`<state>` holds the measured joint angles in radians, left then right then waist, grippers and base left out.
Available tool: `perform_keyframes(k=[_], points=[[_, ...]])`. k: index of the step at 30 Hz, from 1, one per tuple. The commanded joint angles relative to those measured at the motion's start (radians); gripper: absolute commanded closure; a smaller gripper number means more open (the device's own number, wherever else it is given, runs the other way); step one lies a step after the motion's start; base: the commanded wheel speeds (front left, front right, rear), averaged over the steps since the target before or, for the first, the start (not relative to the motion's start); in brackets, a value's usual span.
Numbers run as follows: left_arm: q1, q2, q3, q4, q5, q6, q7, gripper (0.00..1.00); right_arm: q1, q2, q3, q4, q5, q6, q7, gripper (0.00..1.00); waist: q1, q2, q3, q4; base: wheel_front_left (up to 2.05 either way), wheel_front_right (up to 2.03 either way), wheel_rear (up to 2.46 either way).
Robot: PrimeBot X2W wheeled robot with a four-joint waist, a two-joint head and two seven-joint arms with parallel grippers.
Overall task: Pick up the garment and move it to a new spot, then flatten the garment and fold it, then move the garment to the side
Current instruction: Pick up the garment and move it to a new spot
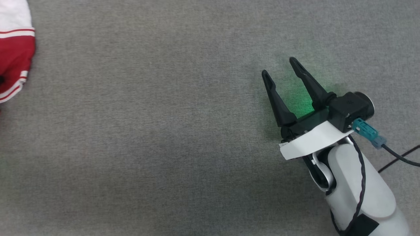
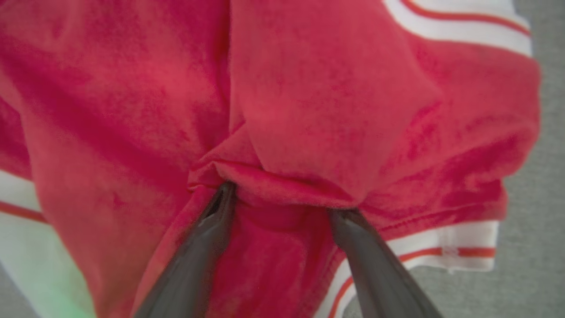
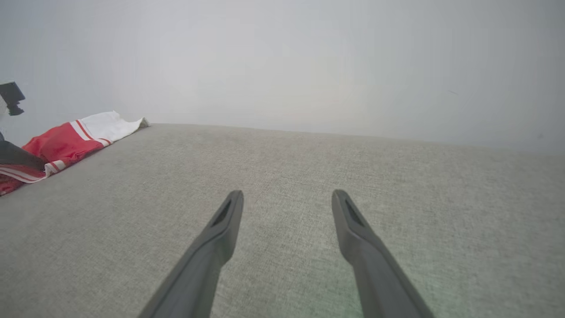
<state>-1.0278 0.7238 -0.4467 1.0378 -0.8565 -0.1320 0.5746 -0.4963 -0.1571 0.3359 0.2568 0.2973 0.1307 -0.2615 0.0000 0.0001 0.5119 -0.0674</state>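
Observation:
The garment [image 1: 14,55], red with a white panel and white-and-red striped trim, lies at the far left edge of the head view. In the left wrist view it is crumpled close up [image 2: 309,88]. My left gripper [image 2: 284,201] stands open, both tips pressed into the red cloth with a bunched ridge between them. My right gripper [image 1: 279,67] is open and holds nothing, far to the right of the garment, low over the grey surface. From the right wrist, that gripper [image 3: 287,194] points across bare surface, with the garment [image 3: 66,143] off to the left.
A grey woven surface [image 1: 164,147] spreads under everything. A black cable [image 1: 400,157] trails off the right arm to the right edge. In the right wrist view the surface's far edge [image 3: 353,134] meets a pale wall.

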Motion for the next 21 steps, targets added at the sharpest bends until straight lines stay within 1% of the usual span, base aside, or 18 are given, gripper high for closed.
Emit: perform_keyframes(k=[1,5,6,7,8,11,18,21], points=[[0.056,-0.064,-0.028,0.039,-0.014,0.003,0.030,0.00,-0.015,-0.003,0.008,-0.016,-0.007,0.000,-0.005,0.00,0.0000,-0.0001,0.011,-0.011,0.00,0.00,0.00],[0.084,-0.095,-0.051,0.035,-0.056,0.002,0.068,0.00,-0.028,-0.010,0.024,-0.048,-0.011,0.000,-0.005,0.00,0.0000,-0.0001,0.015,-0.012,0.00,0.00,0.00],[0.090,-0.104,-0.056,0.028,-0.063,0.002,0.079,0.35,-0.027,-0.011,0.027,-0.053,-0.010,0.000,-0.005,0.00,0.0000,-0.0001,0.015,-0.012,0.00,0.00,0.00],[0.098,-0.112,-0.063,0.009,-0.078,-0.002,0.084,0.75,-0.026,-0.012,0.030,-0.057,-0.010,0.000,-0.005,0.00,0.0000,-0.0001,0.014,-0.010,0.00,0.00,0.00],[0.099,-0.111,-0.057,-0.001,-0.095,-0.004,0.070,1.00,-0.025,-0.014,0.032,-0.061,-0.010,0.000,-0.005,0.00,0.0000,-0.0001,0.013,-0.008,0.00,0.00,0.00],[0.083,-0.085,-0.058,-0.007,-0.088,-0.003,-0.005,1.00,-0.023,-0.015,0.035,-0.063,-0.006,0.000,-0.005,0.00,0.0000,-0.0001,-0.002,-0.003,0.00,0.00,0.00],[0.017,-0.023,-0.077,-0.010,-0.028,-0.001,-0.259,1.00,0.005,-0.005,0.028,-0.042,0.012,0.000,-0.005,0.00,0.0000,-0.0001,-0.098,0.012,0.00,0.00,0.00],[0.006,-0.028,-0.092,-0.017,-0.024,0.000,-0.328,1.00,0.024,0.001,0.022,-0.036,0.022,0.000,-0.005,0.00,0.0000,-0.0001,-0.152,0.015,0.00,0.00,0.00]])
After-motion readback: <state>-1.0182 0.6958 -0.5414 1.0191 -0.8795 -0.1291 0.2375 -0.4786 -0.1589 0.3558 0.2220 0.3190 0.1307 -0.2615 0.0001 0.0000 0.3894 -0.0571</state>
